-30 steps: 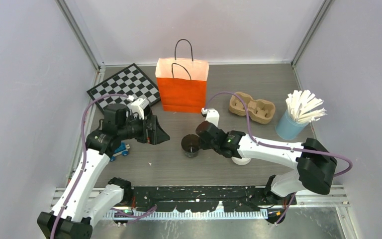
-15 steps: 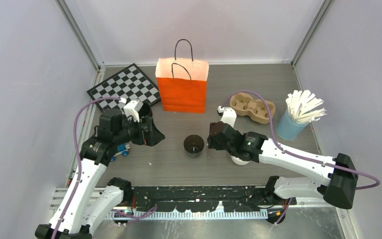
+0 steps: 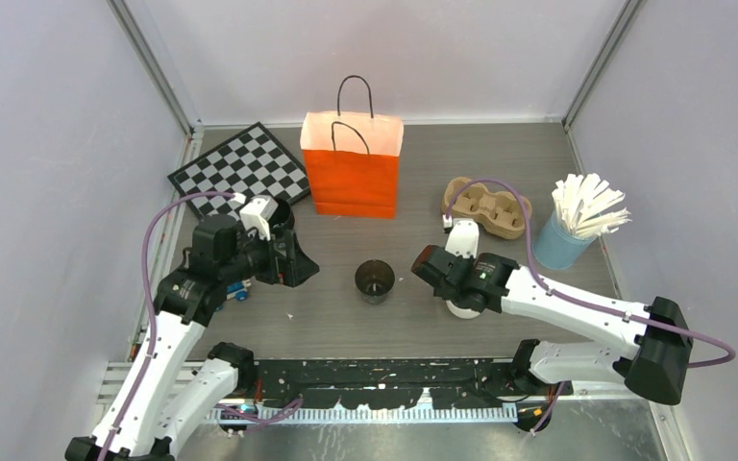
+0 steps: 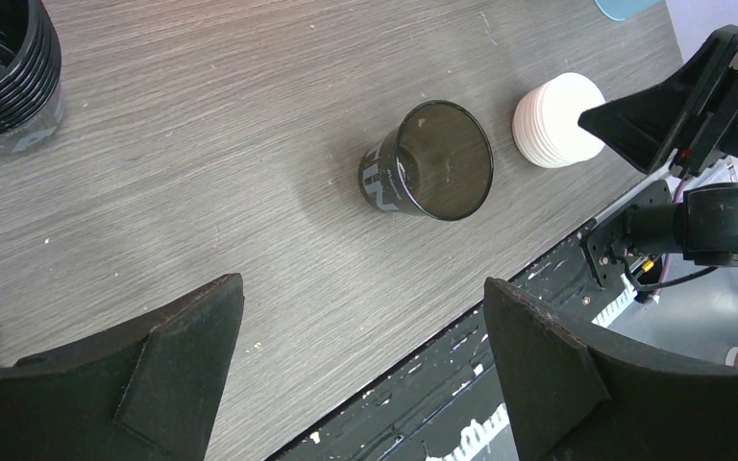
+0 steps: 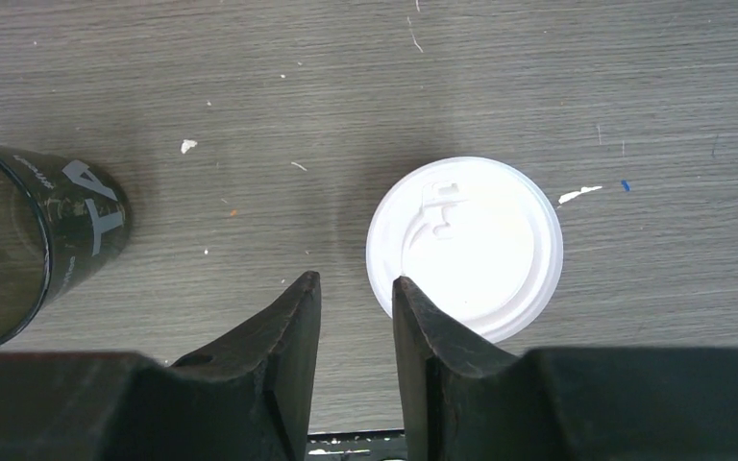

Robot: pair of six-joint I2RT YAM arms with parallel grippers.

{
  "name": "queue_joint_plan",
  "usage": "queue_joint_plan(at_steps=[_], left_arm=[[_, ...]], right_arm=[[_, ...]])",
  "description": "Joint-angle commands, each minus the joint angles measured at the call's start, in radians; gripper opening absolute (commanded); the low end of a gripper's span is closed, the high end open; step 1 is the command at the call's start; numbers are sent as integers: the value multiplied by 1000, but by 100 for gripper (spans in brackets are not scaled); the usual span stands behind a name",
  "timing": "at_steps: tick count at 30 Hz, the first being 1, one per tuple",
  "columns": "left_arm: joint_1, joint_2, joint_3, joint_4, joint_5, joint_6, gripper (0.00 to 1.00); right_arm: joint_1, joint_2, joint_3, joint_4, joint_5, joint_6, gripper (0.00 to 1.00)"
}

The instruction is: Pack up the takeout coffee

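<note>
A black lidless cup stands upright mid-table, in front of the orange paper bag. To its right lies a stack of white sip lids. No lidded takeout coffee is in view. My right gripper hovers over the table between cup and lids. Its jaws are a little apart with nothing between them, and the right finger's tip overlaps the lids' rim. My left gripper is wide open and empty, left of the cup.
A checkerboard lies at the back left. A cardboard cup carrier and a blue cup of white sticks are at the right. Stacked black cups stand by my left arm, with a small blue toy under it.
My right gripper has opened and drawn back rightward from the black cup's rim to above the white lids. The left gripper has pulled back slightly to the left.
</note>
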Motion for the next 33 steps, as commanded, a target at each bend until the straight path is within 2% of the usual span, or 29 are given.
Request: queue_joint_plan(at_steps=[1, 5, 10, 15, 24, 30, 33], left_arm=[[-16, -12, -2, 33, 6, 6, 96], [-24, -8, -2, 29, -5, 5, 96], [-29, -12, -2, 24, -27, 4, 96], [-29, -9, -2, 25, -27, 5, 95], [-29, -5, -2, 22, -38, 5, 96], [-29, -5, -2, 20, -36, 6, 95], [-29, -6, -2, 20, -36, 5, 95]], right_arm=[[-29, 21, -3, 32, 43, 15, 36], [-82, 47, -29, 89, -4, -7, 30], [-145, 84, -76, 167, -63, -38, 28], [-156, 114, -92, 226, -94, -45, 27], [-166, 136, -99, 235, -83, -44, 24], [-166, 140, -97, 245, -86, -44, 17], [-166, 127, -75, 219, -68, -50, 5]])
